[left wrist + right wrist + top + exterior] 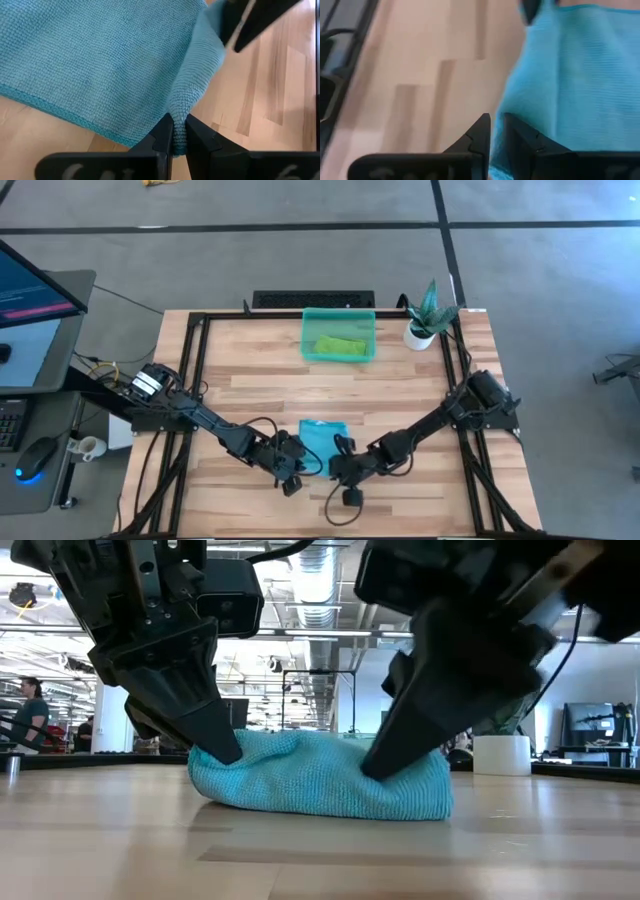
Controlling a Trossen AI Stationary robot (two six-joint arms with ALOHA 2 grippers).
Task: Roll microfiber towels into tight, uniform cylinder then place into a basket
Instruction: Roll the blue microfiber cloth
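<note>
The light turquoise towel (322, 442) lies on the wooden table near its front middle, its near edge bunched up in the low view (320, 775). My left gripper (298, 468) is shut on the towel's near left corner. My right gripper (340, 468) is shut on its near right corner. The lime green towel (340, 346) lies rolled inside the teal basket (308, 340) at the table's far middle. My left gripper pinches a bunched fold of the towel at its near left corner (179, 131) between its two fingers. The fingers (218, 745) slant down from above. The corner is raised a little and the rest lies on the table. My right gripper pinches the towel's near right corner (496, 150) between its two fingers. The fingers (392, 755) slant down from above. One layer or several, I cannot tell. The rest of the towel lies on the table.
A small white pot with a green plant (425, 320) stands at the far right, beside the basket. A black frame (190, 380) runs along the table's sides. Bare wood lies between the towel and the basket.
</note>
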